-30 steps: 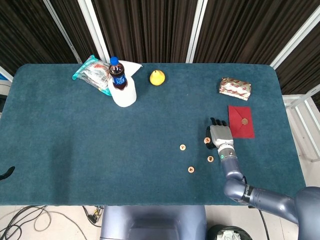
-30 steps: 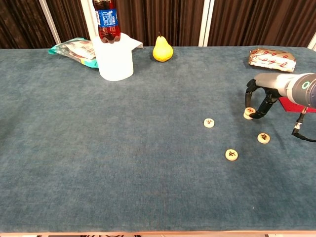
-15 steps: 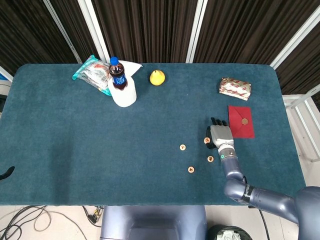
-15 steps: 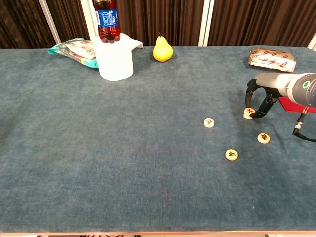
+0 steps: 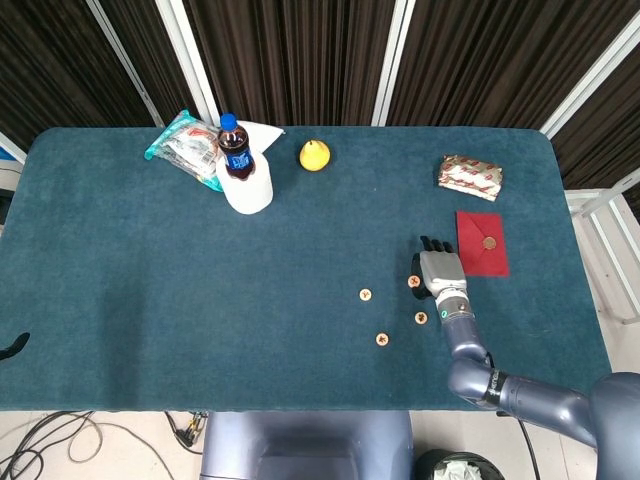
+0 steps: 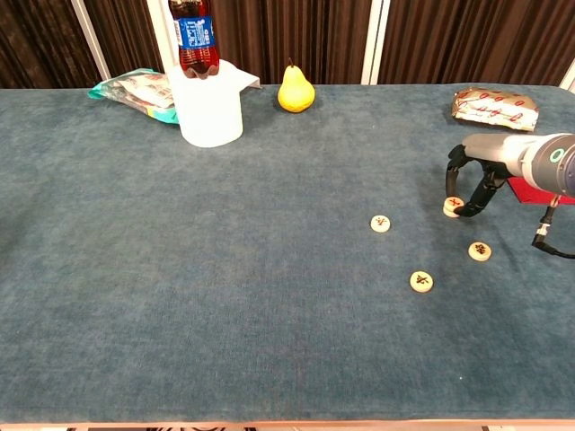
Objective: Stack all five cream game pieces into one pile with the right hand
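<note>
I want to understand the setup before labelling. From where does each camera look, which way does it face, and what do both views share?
Head view: sits high above the near edge and looks steeply down on the whole table; the right hand and its arm show.
Chest view: sits low at the near edge and looks across the table toward the curtains; the right hand enters from the right.
Shared: the right hand at two game pieces, the pear, the bottle.

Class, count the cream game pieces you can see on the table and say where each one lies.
5: two stacked by the right hand's fingers, possibly hiding more; one left of it; two nearer the front.
</note>
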Motion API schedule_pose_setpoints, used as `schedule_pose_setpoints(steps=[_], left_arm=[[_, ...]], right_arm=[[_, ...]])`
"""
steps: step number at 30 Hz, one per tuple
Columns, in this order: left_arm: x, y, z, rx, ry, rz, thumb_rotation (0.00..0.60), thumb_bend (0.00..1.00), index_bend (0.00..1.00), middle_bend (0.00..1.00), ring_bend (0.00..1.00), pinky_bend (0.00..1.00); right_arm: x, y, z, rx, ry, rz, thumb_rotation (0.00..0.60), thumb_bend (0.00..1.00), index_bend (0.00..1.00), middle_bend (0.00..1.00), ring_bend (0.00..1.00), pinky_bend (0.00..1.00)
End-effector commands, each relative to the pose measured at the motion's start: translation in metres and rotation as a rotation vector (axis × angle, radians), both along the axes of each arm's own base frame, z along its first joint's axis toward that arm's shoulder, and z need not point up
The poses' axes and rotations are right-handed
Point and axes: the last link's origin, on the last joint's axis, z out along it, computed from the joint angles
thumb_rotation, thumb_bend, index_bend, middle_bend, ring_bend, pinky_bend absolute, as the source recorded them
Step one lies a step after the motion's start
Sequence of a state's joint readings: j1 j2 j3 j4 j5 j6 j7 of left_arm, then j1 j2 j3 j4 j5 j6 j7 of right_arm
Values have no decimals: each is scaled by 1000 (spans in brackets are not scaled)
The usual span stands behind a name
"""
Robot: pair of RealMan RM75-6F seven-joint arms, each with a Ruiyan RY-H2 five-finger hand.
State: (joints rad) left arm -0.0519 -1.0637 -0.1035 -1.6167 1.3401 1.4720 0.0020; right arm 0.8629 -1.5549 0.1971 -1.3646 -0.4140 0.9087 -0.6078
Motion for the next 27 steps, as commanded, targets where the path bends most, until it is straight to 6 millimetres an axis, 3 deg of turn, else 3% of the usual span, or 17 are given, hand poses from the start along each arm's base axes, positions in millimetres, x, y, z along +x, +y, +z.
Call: schedule_pose_setpoints(steps=[1,27], left_arm=[[0,0,0,0,-1,0,600,165,55,0,0,0],[0,0,0,1,1,7,600,164,55,0,0,0]], right_arm=[[1,0,0,-3,-2,1,600,387,483,0,0,0],[10,1,5,1,-7,20,600,387,483,0,0,0]])
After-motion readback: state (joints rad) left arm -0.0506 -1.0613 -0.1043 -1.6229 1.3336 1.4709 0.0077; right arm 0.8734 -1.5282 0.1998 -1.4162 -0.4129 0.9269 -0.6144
